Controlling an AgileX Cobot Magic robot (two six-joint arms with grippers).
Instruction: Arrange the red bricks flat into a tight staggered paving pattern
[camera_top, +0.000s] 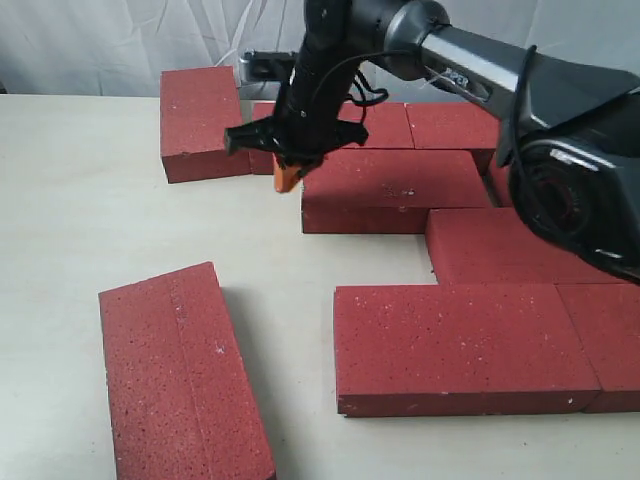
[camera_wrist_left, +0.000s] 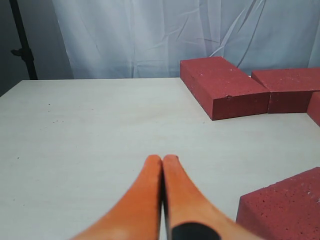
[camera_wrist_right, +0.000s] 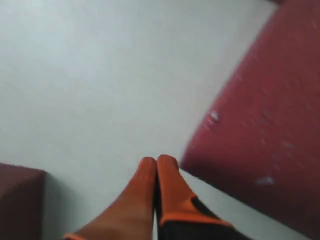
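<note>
1. Pale cream surface (camera_top: 60, 200) in the exterior view, backed by a white draped curtain (camera_top: 100, 40). Spread over it, red bricks (camera_top: 395, 190): dark-red flat slabs, grainy, flecked with tiny white specks, all lying flat. Most packed in offset rows on the right, edges touching. One loose brick (camera_top: 185, 375) at the near left, angled and well apart from the rows. One far-left brick (camera_top: 203, 122) skewed beside the back row.
2. Also there: right pincer (camera_top: 288, 175), orange-tipped, clenched on nothing, just beside the left end of the second row, between it and the far-left brick.
3. Left wrist view: left pincer (camera_wrist_left: 162, 161) clenched, tips touching, empty, over bare surface. Two bricks side by side near the curtain, another brick's corner close by.
4. Right wrist view: blurred. Orange tips pressed together over bare surface, one brick face close alongside, a dark-red corner on the other side.
</note>
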